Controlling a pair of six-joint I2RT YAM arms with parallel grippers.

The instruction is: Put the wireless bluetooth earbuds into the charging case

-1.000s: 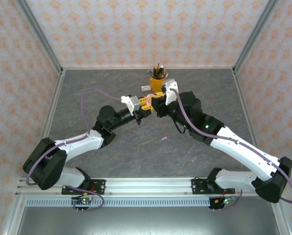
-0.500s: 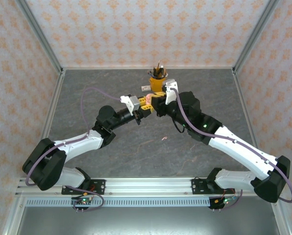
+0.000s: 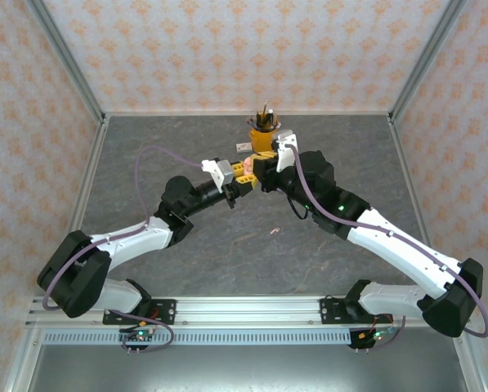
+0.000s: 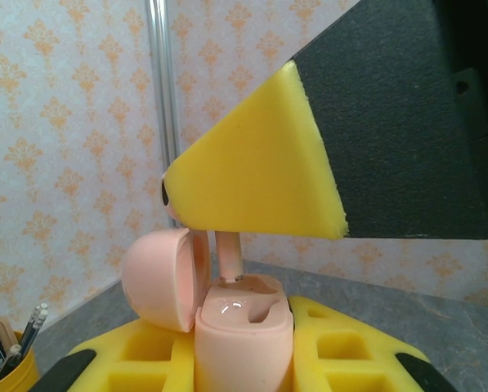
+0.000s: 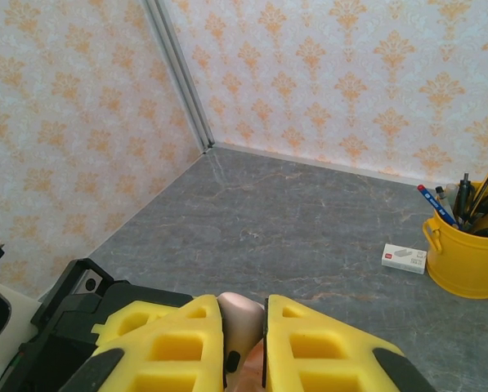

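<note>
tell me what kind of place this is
Likely a robot test cell, not a real room: wallpaper-patterned panels set in aluminium posts, a grey stone-look tabletop, and a left arm and right arm bolted to a rail at its near edge.

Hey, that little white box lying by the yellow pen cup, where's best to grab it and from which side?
Probably pinch the white box across its two long edges, jaws coming straight down: it lies flat and low on the table, and the yellow pen cup stands close beside one short end.
</note>
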